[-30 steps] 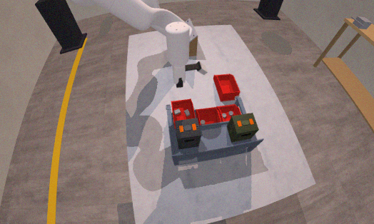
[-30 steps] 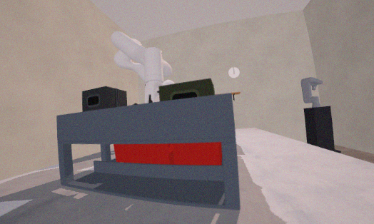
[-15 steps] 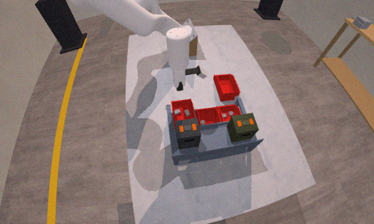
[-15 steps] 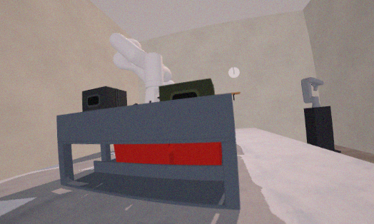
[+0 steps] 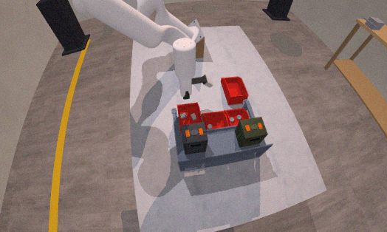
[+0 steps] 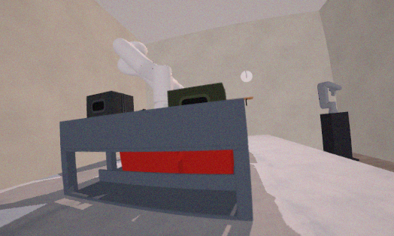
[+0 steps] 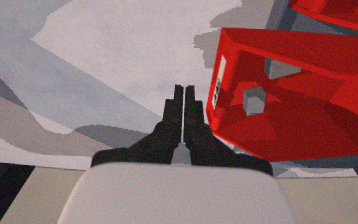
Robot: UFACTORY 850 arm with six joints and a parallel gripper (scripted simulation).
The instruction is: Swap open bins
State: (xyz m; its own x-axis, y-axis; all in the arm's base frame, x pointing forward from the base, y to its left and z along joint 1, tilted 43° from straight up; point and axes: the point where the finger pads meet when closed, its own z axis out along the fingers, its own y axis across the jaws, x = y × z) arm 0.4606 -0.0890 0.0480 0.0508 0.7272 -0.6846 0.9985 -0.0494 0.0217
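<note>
The pincer (image 5: 186,95) (image 7: 184,98) is clenched on nothing. The empty bin (image 5: 235,89) is out; next, the closed tips probably must nudge the parts bin (image 5: 190,111) (image 7: 290,135) farther in.

Two toolboxes (image 5: 194,138) (image 5: 251,131) block access from above the shelf's rear.

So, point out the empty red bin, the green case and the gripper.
Empty red bin (image 5: 241,99): top view, its near wall.
Green case (image 5: 254,139) (image 6: 213,90): top and exterior views, its side.
Gripper (image 7: 184,98): wrist view, between its fingertips.
</note>
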